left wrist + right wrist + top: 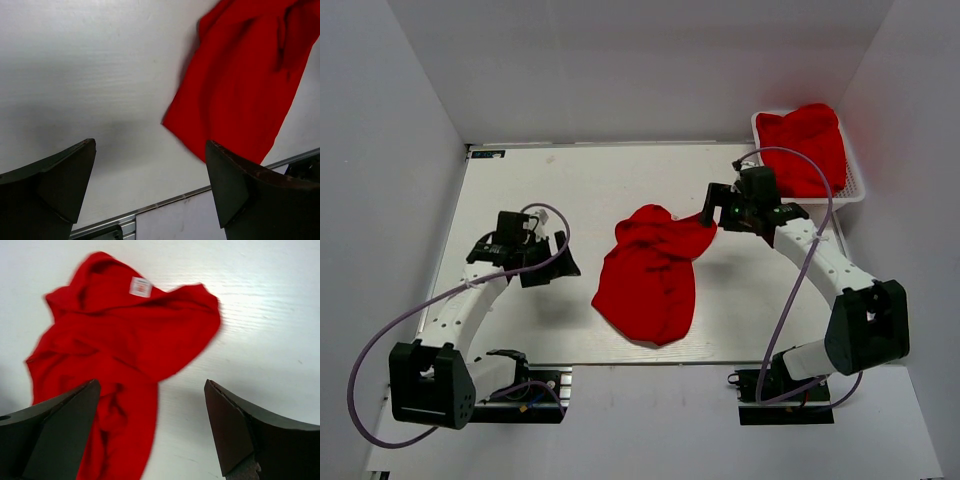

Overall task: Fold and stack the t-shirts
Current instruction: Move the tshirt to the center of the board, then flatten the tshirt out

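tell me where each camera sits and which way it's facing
top external: fixed above and behind the robot, looking down on the table and basket; left pincer and right pincer both show.
left wrist: rides the left wrist, looking down at the table; its open fingers fill the bottom corners.
right wrist: rides the right wrist, looking down; its open fingers show likewise.
shared: all three see the loose red t-shirt.

the white bench (570, 200) carries one red t-shirt (650, 275), crumpled and unfolded near its middle, the lower end of the fabric close to the near edge. a white mesh basket (854, 185) sits at the far right corner, well apart from that shirt.
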Available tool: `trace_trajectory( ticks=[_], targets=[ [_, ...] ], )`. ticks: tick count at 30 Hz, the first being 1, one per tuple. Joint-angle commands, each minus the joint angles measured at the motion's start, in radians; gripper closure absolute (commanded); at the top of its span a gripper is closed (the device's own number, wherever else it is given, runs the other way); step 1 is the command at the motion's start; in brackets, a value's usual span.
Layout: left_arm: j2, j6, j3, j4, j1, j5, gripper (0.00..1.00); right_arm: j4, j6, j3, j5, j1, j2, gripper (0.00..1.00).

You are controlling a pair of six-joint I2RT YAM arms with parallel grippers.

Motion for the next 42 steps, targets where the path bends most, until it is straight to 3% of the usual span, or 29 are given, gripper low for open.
trace_trajectory(
  ticks=[1,15,22,27,30,32,35,36,37,42],
  targets=[
    [-0.030,-0.039,-0.052,0.103,-0.033,0.096,0.00,-0.082,-0.028,0.031,0.133,0.004,0.011,0.10],
    [0.270,-0.127,-0.027,0.134,-0.345,-0.120,0.00,-0.075,0.024,0.089,0.224,0.000,0.143,0.10],
    [0.410,-0.188,0.048,0.030,-0.451,-0.323,0.00,-0.064,0.026,0.126,0.210,0.000,0.209,0.10],
    [0.490,-0.219,0.068,0.045,-0.503,-0.351,0.01,-0.047,0.023,0.129,0.196,-0.001,0.238,0.10],
    [0.537,-0.245,0.068,0.079,-0.524,-0.351,0.16,-0.033,0.021,0.131,0.198,0.000,0.263,0.10],
    [0.551,-0.254,0.059,0.089,-0.535,-0.342,0.31,-0.026,0.023,0.135,0.196,-0.001,0.273,0.10],
    [0.551,-0.263,0.046,0.117,-0.555,-0.333,0.64,0.000,0.018,0.142,0.198,0.002,0.298,0.10],
    [0.551,-0.272,0.046,0.126,-0.555,-0.324,0.89,-0.001,0.017,0.143,0.207,0.004,0.303,0.10],
    [0.551,-0.281,0.046,0.137,-0.564,-0.324,1.00,0.010,0.011,0.143,0.213,-0.001,0.306,0.10],
    [0.504,-0.294,0.065,0.128,-0.573,-0.391,1.00,0.036,-0.008,0.151,0.268,0.000,0.335,0.10]
  ],
)
